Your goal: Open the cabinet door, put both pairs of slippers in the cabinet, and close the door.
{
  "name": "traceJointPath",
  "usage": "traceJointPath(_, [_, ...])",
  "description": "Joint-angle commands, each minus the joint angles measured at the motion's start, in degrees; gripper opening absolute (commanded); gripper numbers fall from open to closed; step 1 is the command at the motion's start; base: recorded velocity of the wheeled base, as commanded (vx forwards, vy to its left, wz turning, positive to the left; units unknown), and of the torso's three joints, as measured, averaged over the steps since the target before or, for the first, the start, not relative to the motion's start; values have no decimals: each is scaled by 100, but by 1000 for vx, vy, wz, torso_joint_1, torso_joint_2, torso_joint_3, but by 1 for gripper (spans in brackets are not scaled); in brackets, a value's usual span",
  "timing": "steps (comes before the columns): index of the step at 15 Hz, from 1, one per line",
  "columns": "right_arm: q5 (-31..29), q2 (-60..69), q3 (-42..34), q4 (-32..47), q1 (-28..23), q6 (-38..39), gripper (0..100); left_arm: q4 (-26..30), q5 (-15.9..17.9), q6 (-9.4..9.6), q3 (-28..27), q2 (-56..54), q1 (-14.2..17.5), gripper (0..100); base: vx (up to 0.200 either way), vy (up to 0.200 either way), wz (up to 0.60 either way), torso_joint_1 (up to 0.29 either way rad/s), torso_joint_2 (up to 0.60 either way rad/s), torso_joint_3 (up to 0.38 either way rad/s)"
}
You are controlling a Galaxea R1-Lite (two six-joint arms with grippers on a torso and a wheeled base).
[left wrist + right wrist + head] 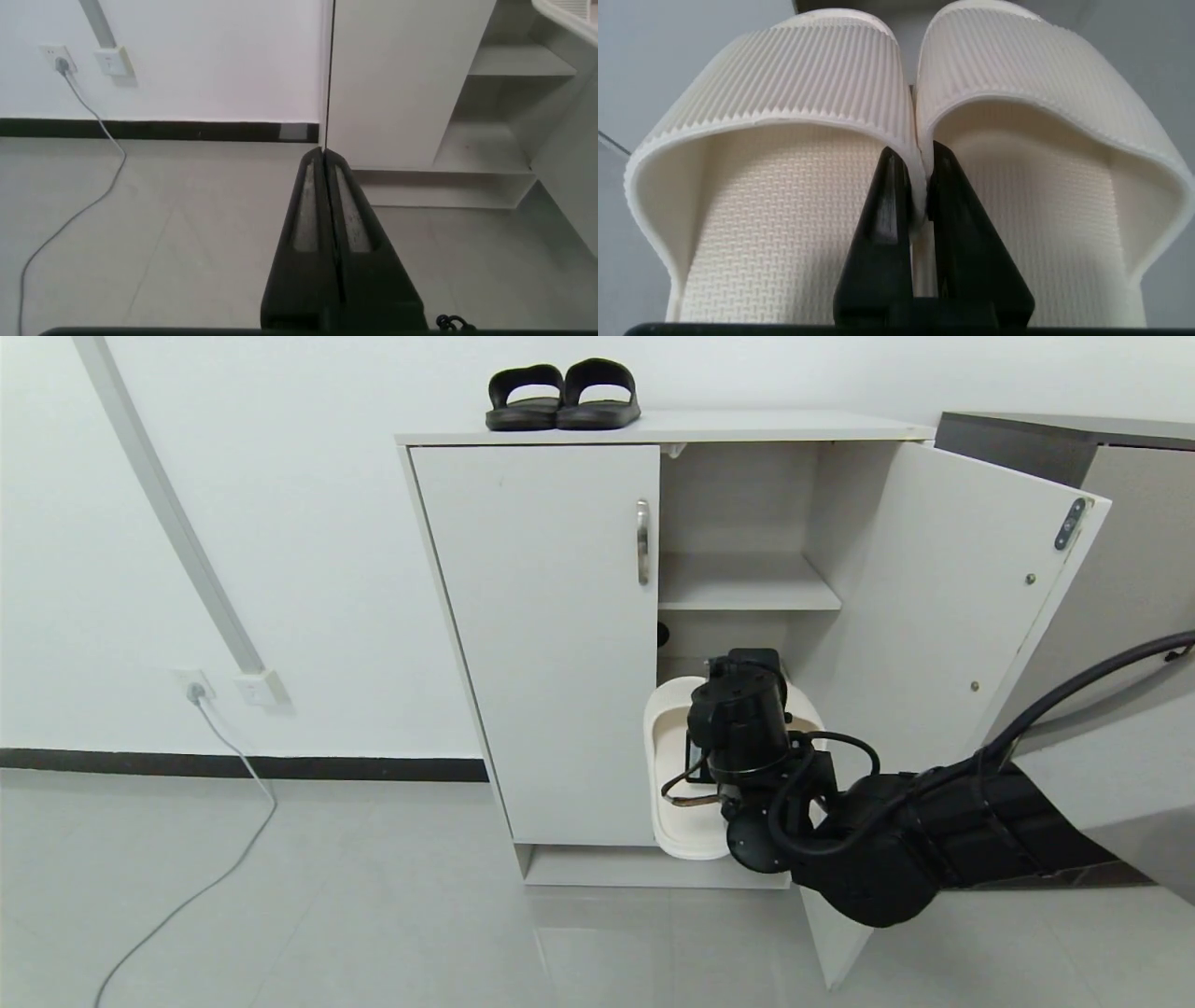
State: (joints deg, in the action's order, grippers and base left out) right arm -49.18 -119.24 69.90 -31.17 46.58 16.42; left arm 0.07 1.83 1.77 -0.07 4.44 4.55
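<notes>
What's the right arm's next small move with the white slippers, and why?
Probably ease the pair deeper into the lower compartment before letting go. The right gripper is shut on the inner edges of the white slippers. Their near ends project out past the front of the cabinet, beside the open door, so releasing now could leave them blocking the door.

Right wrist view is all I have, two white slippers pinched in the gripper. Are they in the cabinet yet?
Observer: Head view shows the white slippers at the lower compartment's opening, below the shelf, partly sticking out in front.
Operator: Which door is open?
Observer: The right door stands open; the left door is shut.
Operator: And the other pair?
Observer: The black slippers sit on top of the cabinet.
</notes>
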Motion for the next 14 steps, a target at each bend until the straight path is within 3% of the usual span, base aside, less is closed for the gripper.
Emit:
traceJointPath(1, [-4,-47,59,6,-9,1,0,1,2,-1,-1,40,2,0,0,-200,0,2,7,2])
traceJointPath(2, [-4,-47,59,6,-9,1,0,1,2,-1,-1,40,2,0,0,-200,0,7,2,7])
traceJointPath(14, [5,-407,217,-3,-536,1,0,1,2,-10,-1,48,2,0,0,0,0,0,0,0])
